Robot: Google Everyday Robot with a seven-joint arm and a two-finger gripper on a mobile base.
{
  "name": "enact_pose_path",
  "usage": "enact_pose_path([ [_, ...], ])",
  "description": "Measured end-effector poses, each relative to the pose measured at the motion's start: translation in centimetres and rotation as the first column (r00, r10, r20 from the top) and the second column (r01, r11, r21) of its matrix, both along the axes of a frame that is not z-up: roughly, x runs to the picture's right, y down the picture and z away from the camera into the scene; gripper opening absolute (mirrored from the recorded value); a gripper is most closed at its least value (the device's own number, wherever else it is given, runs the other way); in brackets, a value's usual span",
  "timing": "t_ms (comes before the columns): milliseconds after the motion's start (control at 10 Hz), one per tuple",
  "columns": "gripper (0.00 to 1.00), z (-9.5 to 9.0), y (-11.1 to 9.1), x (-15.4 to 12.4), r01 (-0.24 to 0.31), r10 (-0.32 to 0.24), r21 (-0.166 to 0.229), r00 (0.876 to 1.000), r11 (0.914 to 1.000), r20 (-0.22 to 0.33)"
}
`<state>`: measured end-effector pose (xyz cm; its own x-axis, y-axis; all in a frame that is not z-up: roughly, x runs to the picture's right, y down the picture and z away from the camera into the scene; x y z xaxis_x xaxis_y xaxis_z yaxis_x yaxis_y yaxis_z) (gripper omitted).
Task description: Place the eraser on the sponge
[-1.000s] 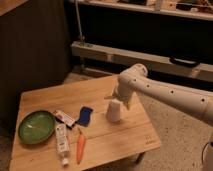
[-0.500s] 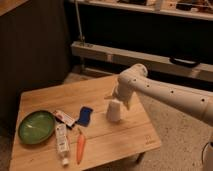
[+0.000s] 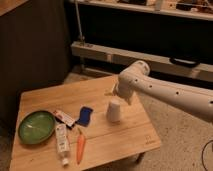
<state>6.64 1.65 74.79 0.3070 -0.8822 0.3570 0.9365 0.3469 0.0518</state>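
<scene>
The eraser (image 3: 64,117) lies flat on the table (image 3: 134,134) at lower left of the frame, just left of the sponge (image 3: 85,115) rather than on it, while the gripper (image 3: 113,93) hangs at centre above the white cup (image 3: 114,111), well away from both, and I cannot tell whether it is apart or together.

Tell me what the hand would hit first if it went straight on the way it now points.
The hand, over the wooden table, points down, so it would probably meet the upside-down white cup right beneath it first. Depth is unclear, so it might instead reach the tabletop just behind that cup.
</scene>
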Motion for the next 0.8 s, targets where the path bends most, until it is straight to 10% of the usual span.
enact_pose_path([
  [200, 0.80, -4.3, -3.1, -2.1, 0.140, -0.148, 0.093, 0.985, 0.9859, 0.089],
  [500, 0.80, -7.2, -6.2, -9.0, 0.375, -0.418, 0.212, 0.881, 0.9026, 0.221],
  [800, 0.80, -6.0, -6.7, -17.1, 0.495, -0.545, 0.238, 0.802, 0.8355, 0.243],
])
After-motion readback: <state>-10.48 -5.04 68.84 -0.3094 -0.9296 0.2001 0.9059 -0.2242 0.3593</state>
